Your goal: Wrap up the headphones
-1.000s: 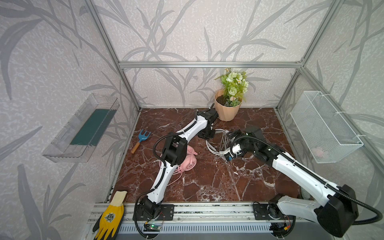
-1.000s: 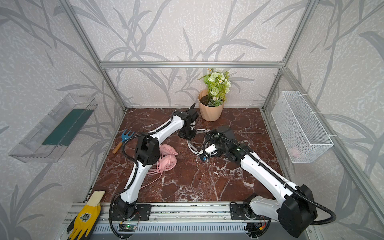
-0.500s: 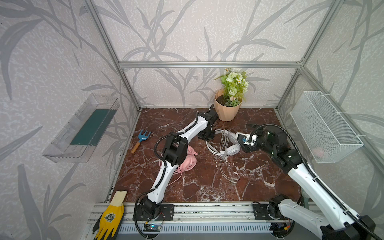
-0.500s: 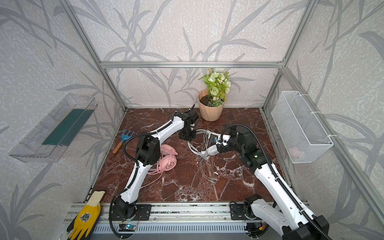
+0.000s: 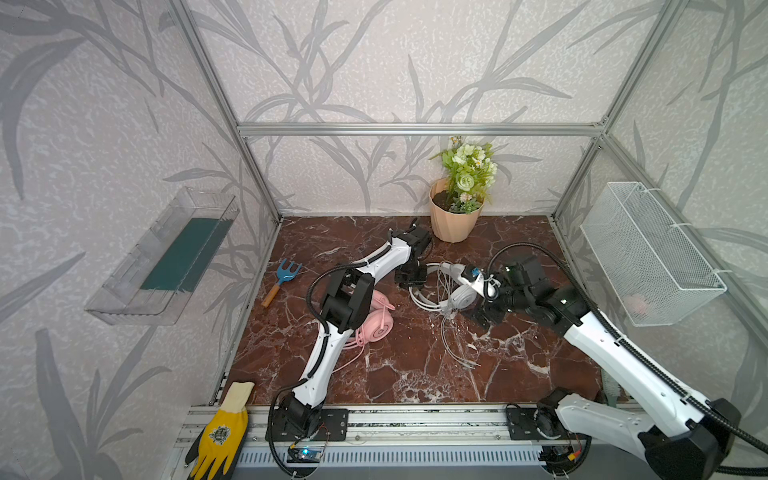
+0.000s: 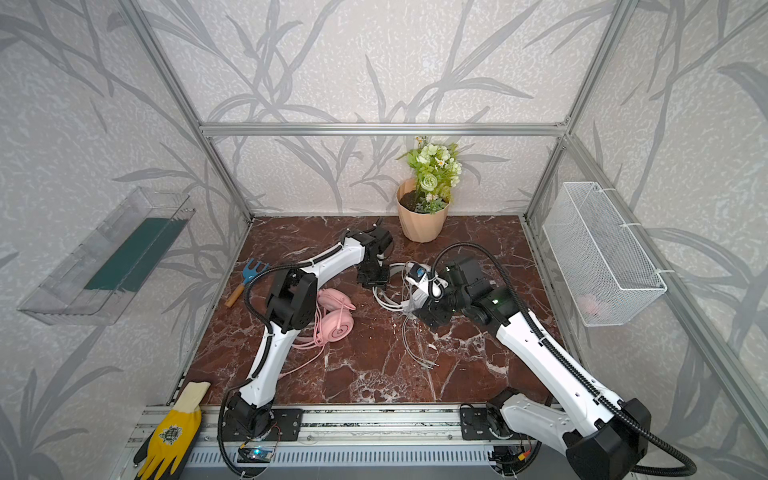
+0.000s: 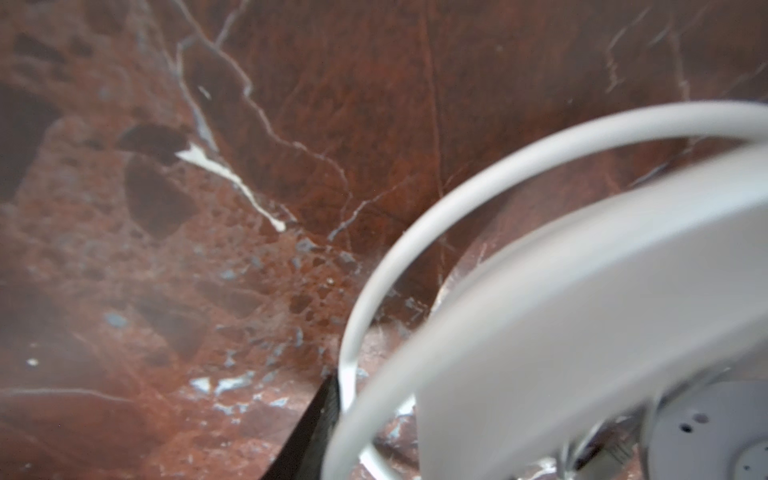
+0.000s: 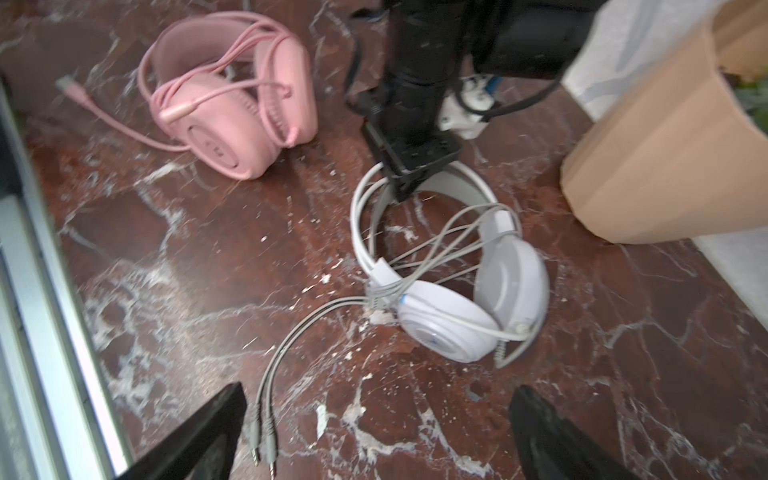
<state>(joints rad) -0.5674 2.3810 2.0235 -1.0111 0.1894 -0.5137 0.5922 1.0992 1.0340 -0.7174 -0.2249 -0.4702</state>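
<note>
Headband (image 8: 467,185) of white headphones (image 8: 449,324) sits at left gripper (image 8: 401,189), apart from right gripper (image 8: 379,395).

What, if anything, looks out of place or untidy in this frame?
The white headphones look unfinished: their cable crosses the earcups in slack loops, and its plug end trails loose on the marble tabletop. A yellow glove lies on the front rail, off the tabletop.
</note>
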